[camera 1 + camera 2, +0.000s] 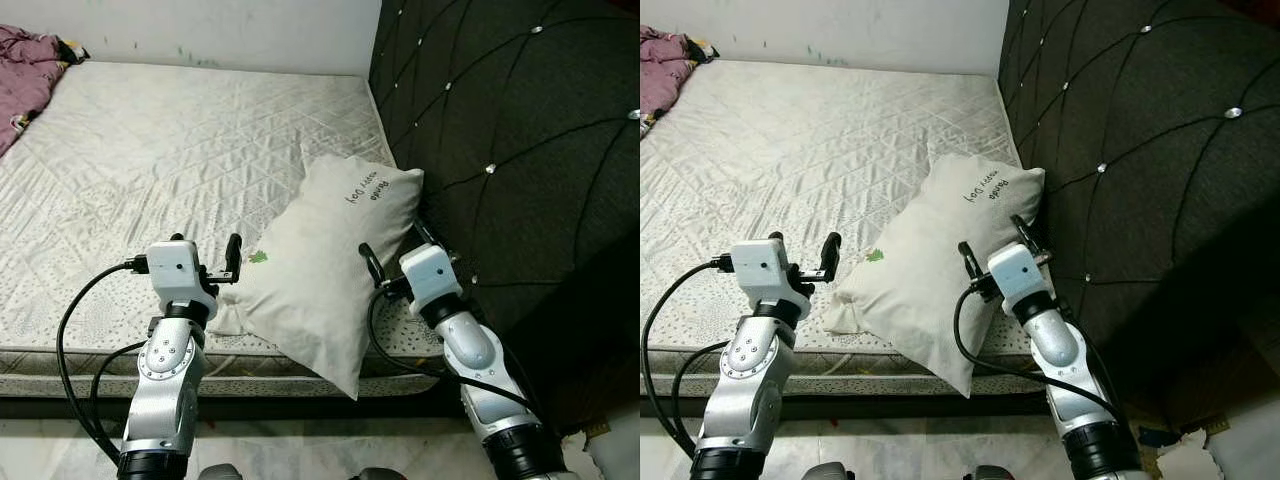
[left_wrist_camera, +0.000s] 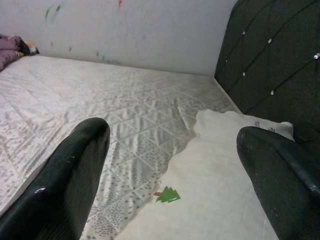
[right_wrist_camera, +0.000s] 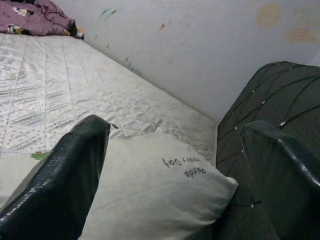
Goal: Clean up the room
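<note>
A white pillow [image 1: 320, 265] with a small green tree print and dark lettering lies at the bed's near right corner, leaning toward the headboard and hanging over the mattress edge. My left gripper [image 1: 205, 252] hovers open just left of the pillow's lower corner, not touching it. Open as well, my right gripper [image 1: 398, 250] sits at the pillow's right side, between it and the headboard. In the left wrist view the pillow [image 2: 220, 180] lies beyond the fingertips [image 2: 80, 150]. The right wrist view looks over the pillow [image 3: 160, 185] between its fingers [image 3: 75, 155].
The white quilted mattress [image 1: 170, 150] stretches away to a pale wall. A dark tufted headboard [image 1: 510, 130] rises on the right. A crumpled purple cloth [image 1: 25, 70] lies at the far left corner. Pale floor [image 1: 300, 450] shows below the bed's edge.
</note>
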Robot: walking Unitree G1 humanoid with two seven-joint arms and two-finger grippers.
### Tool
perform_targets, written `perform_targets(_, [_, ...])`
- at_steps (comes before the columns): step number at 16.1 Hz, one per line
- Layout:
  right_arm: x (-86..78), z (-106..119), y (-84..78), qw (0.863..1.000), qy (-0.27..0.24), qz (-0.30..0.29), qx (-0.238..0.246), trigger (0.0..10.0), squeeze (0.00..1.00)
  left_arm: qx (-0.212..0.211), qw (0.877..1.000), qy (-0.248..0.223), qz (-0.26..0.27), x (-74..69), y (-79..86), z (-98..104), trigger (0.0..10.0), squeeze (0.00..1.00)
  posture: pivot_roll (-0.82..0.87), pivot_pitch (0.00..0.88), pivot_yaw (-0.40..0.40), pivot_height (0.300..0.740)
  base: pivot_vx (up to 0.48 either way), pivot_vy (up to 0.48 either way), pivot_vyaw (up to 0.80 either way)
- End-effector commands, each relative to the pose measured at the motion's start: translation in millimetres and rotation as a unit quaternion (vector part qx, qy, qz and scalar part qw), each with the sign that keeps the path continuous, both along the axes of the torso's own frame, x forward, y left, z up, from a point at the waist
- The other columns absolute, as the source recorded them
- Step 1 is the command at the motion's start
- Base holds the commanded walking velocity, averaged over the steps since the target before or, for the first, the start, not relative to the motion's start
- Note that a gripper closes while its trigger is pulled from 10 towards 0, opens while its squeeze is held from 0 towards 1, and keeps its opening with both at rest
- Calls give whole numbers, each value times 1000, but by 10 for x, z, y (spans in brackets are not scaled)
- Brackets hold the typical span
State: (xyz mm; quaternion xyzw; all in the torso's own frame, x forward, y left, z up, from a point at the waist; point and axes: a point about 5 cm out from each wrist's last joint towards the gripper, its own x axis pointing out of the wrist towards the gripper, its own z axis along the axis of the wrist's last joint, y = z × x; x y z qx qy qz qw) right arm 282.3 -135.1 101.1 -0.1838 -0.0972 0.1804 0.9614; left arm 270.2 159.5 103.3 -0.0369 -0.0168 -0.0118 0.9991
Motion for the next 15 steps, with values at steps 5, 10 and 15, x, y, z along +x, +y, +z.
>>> perform_targets(5, [5, 50, 3, 1000, -5, 11, -6, 10000, 0, -3, 1000, 5, 1, -6, -12, 9, 10000, 0, -7, 37, -41, 740, 0, 0, 0])
perform_targets(10, [10, 51, 3, 1000, -4, 16, -11, 10000, 0, -6, 1000, 6, 3, 2, -20, 8, 10000, 0, -12, 36, -49, 740, 0, 0, 0])
perform_targets(15, [21, 52, 4, 1000, -3, 20, -11, 10000, 0, -9, 1000, 7, 4, 14, -25, 7, 10000, 0, -14, 33, -50, 732, 0, 0, 0])
